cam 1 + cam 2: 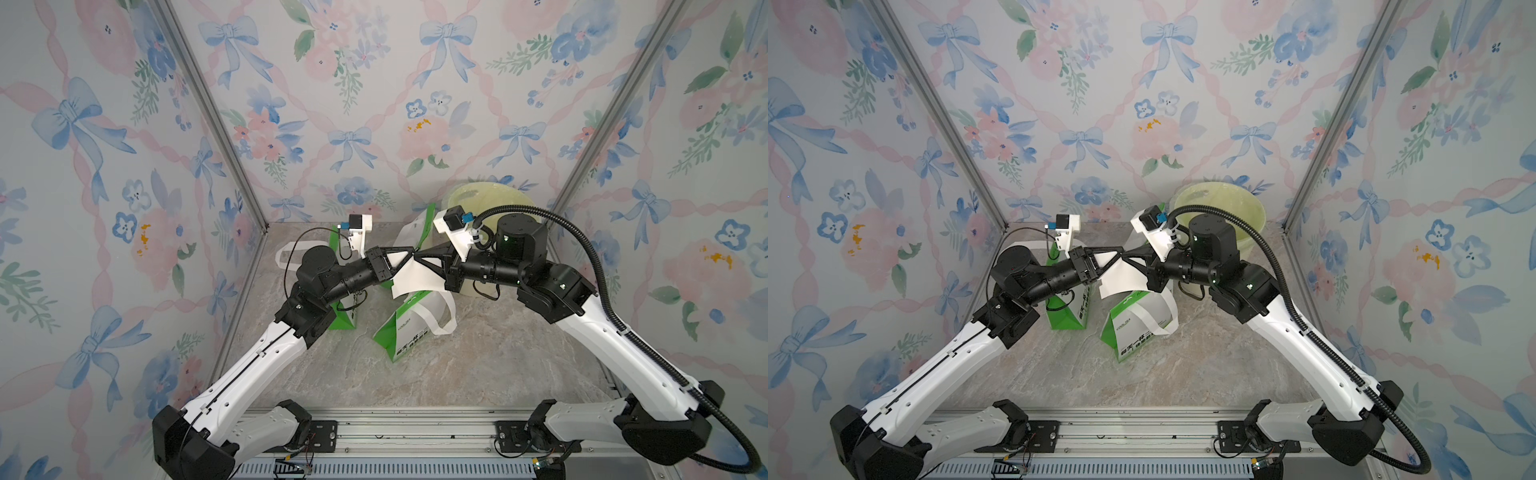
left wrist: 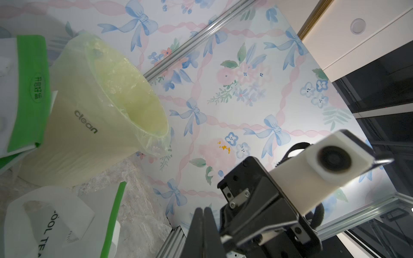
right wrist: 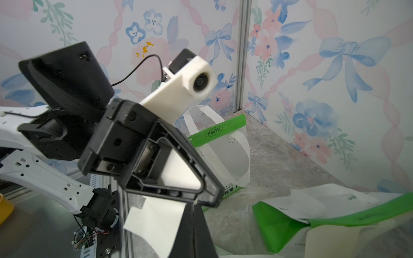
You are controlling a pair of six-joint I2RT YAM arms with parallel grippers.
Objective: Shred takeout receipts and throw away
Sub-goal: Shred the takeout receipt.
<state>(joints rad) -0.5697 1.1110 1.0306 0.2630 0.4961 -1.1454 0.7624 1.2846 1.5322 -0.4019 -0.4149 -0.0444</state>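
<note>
Currently both arms are raised over the middle of the worktop (image 1: 478, 365), and the two claws meet tip to tip in mid-air.

Left claw (image 1: 411, 250): jaws closed, pinching the top edge of one white receipt (image 1: 405, 278).

Right claw (image 1: 419, 253): jaws closed, gripping the same top edge directly beside the left claw's tips. In both top views the two sets of tips touch or nearly touch; I cannot tell which.

The receipt hangs down from this shared grip, clear of the worktop, with its lower end curling. It is directly above the middle bag (image 1: 409, 332). The right wrist view shows the sheet (image 3: 156, 223) behind and below the left claw's black triangular finger, unbroken as far as I can see. I can find only this one receipt; any others are not visible to me.

Surroundings:
- The middle bag is green and white, lies tilted on the worktop, and its loop handle spreads to the right.
- A standing bag (image 1: 347, 318) of the same kind is upright beneath the left forearm, which partly hides it.
- A rear bag (image 1: 417, 228) stands behind the claws, just beside the bin.
- The bin (image 1: 490, 193) is pale yellow with a thin liner. It sits in the back right corner behind the right wrist, and in the left wrist view its side reads "clean" (image 2: 86, 121).
</note>
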